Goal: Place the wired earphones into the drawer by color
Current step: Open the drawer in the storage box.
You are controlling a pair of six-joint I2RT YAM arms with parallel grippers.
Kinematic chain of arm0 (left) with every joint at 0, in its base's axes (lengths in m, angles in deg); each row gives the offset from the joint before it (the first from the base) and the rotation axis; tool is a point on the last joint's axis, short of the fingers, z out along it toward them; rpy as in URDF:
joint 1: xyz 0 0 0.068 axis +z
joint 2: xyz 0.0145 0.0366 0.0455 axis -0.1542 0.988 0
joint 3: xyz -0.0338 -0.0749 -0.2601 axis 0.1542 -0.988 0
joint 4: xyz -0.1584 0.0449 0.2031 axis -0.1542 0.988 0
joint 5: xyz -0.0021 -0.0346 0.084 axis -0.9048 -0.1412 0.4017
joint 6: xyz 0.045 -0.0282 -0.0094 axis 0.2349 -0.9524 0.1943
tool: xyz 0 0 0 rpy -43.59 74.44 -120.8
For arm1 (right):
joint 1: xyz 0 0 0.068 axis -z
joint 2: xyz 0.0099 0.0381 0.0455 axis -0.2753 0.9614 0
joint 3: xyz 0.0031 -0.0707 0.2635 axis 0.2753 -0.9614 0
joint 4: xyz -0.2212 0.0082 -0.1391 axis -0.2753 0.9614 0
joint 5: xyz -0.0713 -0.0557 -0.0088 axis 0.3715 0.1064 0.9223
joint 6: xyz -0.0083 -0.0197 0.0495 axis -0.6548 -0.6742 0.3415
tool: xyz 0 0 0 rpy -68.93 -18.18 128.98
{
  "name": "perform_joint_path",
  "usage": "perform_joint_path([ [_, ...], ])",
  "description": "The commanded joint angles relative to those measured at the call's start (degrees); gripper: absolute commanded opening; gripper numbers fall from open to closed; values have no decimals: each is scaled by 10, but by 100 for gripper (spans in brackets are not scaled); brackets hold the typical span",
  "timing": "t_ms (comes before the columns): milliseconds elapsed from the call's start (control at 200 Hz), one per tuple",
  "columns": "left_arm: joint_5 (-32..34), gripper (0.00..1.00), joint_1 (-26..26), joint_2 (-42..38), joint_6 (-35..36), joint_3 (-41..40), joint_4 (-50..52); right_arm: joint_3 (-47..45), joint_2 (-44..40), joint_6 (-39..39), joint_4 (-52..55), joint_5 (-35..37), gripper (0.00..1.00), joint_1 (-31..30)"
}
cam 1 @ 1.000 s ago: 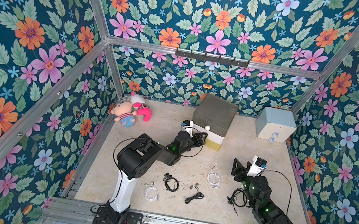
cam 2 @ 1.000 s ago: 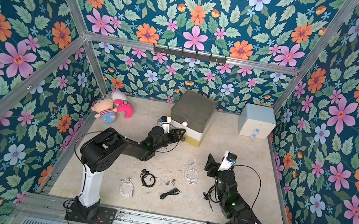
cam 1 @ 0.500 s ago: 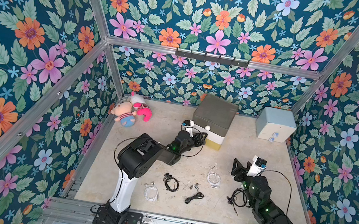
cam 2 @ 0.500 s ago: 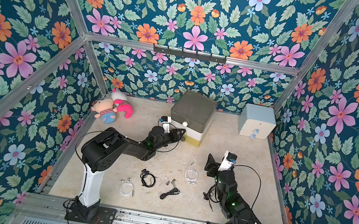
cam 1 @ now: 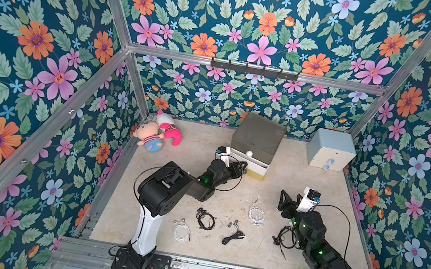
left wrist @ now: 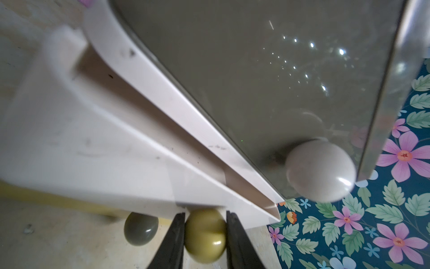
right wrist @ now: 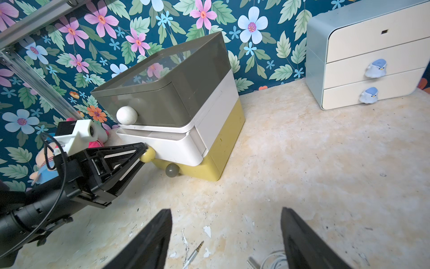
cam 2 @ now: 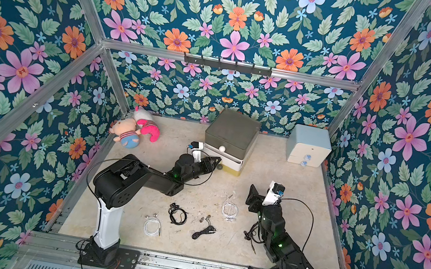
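While left gripper (left wrist: 205,216) clamps the olive knob (right wrist: 148,154) on the drawer's (cam 1: 256,139) white middle tier (right wrist: 162,144), standing slightly out near the back wall (cam 1: 244,101), right gripper (right wrist: 225,209) hangs wide over bare floor (right wrist: 302,163). Wired earphones (cam 1: 256,215): two white, three black coils loose on floor by the arms.

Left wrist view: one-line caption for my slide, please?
Left tool clamps the yellow knob of the slightly open white drawer, beneath the grey tier.
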Motion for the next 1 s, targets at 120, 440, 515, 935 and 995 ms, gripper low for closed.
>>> perform_joint_path([
  [120,-3,18,-1,-23,0,-28,-31,-2,0,-2,-6,7,78,0],
  [440,2,17,-3,-57,1,-79,-42,-2,2,-2,-7,9,78,0],
  [515,3,17,-5,-62,-1,-90,-46,-1,3,-2,-8,9,78,-1],
  [935,21,16,-21,-112,-6,-150,-58,-3,7,-2,-9,10,78,-1],
  [995,25,16,-25,-118,-5,-158,-59,-2,7,-2,-8,10,78,-1],
])
